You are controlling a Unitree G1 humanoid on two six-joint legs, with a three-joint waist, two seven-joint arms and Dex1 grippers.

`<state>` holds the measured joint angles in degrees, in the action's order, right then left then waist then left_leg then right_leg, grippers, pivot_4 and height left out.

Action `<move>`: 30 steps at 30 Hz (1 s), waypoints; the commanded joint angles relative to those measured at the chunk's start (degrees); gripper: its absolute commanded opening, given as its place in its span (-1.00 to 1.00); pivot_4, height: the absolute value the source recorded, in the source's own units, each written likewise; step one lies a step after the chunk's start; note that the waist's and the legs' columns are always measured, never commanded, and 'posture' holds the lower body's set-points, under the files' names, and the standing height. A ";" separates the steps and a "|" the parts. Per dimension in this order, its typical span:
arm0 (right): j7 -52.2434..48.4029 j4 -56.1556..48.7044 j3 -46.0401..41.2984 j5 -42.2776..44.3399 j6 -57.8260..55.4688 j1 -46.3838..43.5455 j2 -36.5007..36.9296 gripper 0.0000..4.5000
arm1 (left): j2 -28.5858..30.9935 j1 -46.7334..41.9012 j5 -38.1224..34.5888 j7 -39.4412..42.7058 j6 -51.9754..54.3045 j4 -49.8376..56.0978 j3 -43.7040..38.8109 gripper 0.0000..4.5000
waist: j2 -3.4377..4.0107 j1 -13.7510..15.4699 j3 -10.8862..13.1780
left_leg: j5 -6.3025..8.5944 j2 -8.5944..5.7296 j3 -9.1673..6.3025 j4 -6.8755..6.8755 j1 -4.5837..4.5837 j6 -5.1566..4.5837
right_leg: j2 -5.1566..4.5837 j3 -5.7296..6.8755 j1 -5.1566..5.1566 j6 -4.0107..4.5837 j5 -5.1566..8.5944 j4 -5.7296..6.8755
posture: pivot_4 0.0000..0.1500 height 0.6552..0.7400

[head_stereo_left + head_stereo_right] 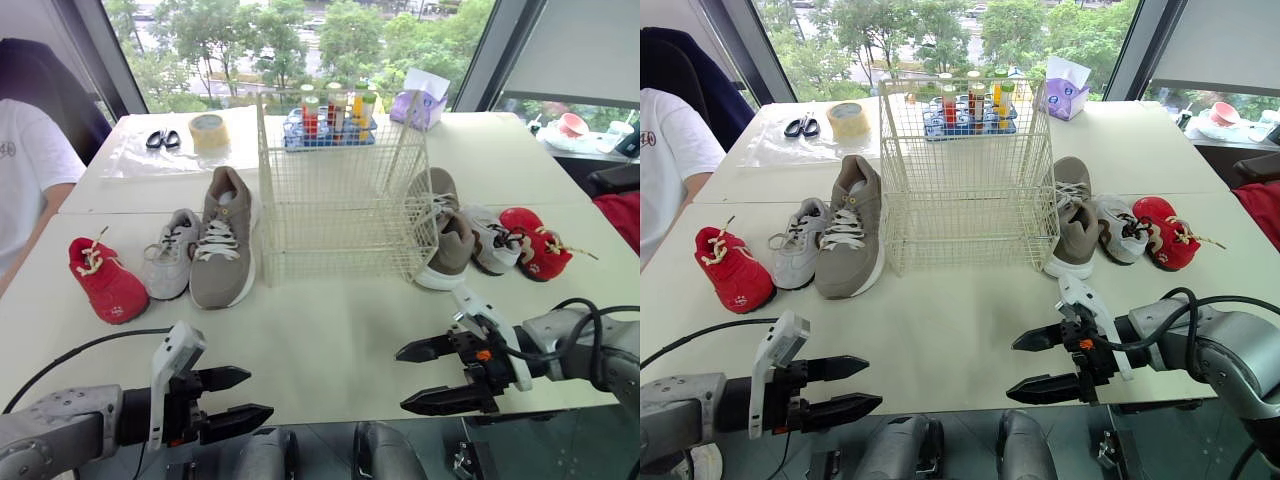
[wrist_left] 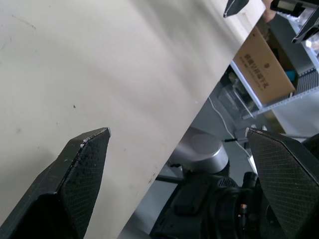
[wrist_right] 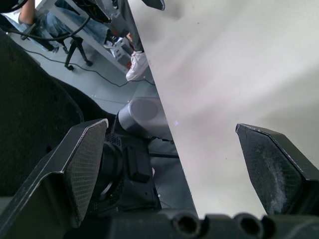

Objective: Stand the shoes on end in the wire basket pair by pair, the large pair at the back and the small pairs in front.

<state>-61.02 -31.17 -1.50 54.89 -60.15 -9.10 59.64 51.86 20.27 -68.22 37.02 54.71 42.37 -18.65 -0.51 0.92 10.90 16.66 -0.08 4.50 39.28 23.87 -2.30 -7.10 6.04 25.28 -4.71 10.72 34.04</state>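
The white wire basket (image 1: 340,200) stands empty at mid-table. To its left lie a large taupe shoe (image 1: 225,240), a small grey-white shoe (image 1: 172,255) and a small red shoe (image 1: 105,280). To its right lie the other taupe shoe (image 1: 445,235), grey-white shoe (image 1: 490,240) and red shoe (image 1: 533,243). All the shoes rest flat on their soles. My left gripper (image 1: 260,393) hangs open over the table's front edge at the left, holding nothing. My right gripper (image 1: 400,379) is open and empty at the front right, well short of the shoes.
Behind the basket sit a blue crate of bottles (image 1: 330,120), a tape roll (image 1: 208,130), scissors (image 1: 162,140) and a purple tissue box (image 1: 420,105). A person in a white shirt (image 1: 30,170) sits at the table's left side. Bare tabletop (image 1: 330,320) lies between basket and grippers.
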 commanded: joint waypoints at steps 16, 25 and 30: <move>1.35 -0.57 -0.67 2.03 -1.71 -2.08 -0.74 1.00 | -0.98 -1.36 1.45 -0.58 -1.69 0.42 1.06 0.98 | 0.00 -0.06 0.00 | 0.00 0.00 0.01 0.00 0.00 0.00 | 0.00 0.00 0.01 0.00 0.00 0.00 | 1.00 1.00; -1.15 -0.98 -1.98 -0.94 -2.30 -7.18 6.75 1.00 | -2.42 -6.17 8.35 -0.39 -4.40 -2.37 4.68 0.98 | 0.07 0.02 0.01 | 0.00 -0.02 0.05 0.00 0.02 -0.01 | -0.01 -0.02 0.03 0.00 0.00 0.00 | 1.00 1.00; -5.84 5.56 -5.11 3.99 -5.10 -22.75 11.71 1.00 | 4.63 -13.97 6.50 7.28 -2.58 -2.92 3.00 0.98 | 0.06 -0.19 0.03 | -0.01 0.04 0.05 0.02 0.02 0.00 | 0.05 -0.03 0.06 0.01 -0.01 0.03 | 1.00 1.00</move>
<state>-65.05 -27.54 -4.85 57.86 -65.26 -27.79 69.64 53.02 9.13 -60.59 40.55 52.29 38.08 -13.67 -0.45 0.73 10.93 16.64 -0.01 4.56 39.32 23.90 -2.29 -7.01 6.01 25.37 -4.67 10.70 34.09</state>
